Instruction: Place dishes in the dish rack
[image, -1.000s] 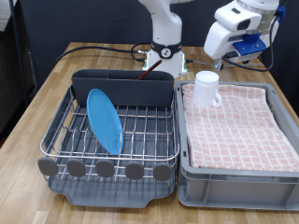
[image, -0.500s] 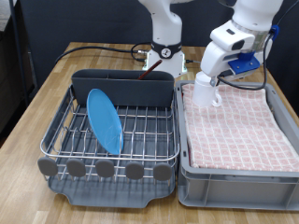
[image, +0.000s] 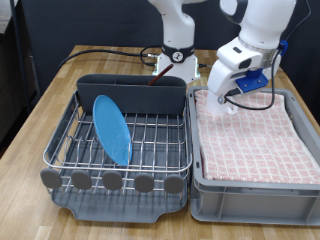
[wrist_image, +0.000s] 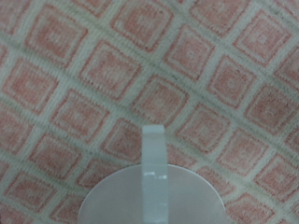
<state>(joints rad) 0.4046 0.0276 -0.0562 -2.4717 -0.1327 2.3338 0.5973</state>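
Observation:
The light-blue plate (image: 112, 128) stands on edge in the silver wire dish rack (image: 160, 132), towards the exterior view's left. The white mug (image: 224, 104) sits on the pink checked cloth in the grey bin, at its far left corner, and is mostly hidden by my hand. My gripper (image: 225, 96) is low, right over the mug. In the wrist view the mug's rim and handle (wrist_image: 149, 177) are close below the camera, and no fingers show. The wooden spoon's handle sticks up out of the cutlery holder.
The dark grey cutlery holder (image: 130, 92) runs along the rack's far side, and round grey discs (image: 113, 181) line its near edge. The grey bin (image: 250, 188) with the pink cloth (image: 255, 140) stands to the rack's right. The robot's base and cables (image: 178, 55) are behind.
My gripper has come almost straight down, from higher above the mug to low over it. The plate and the mug have not moved.

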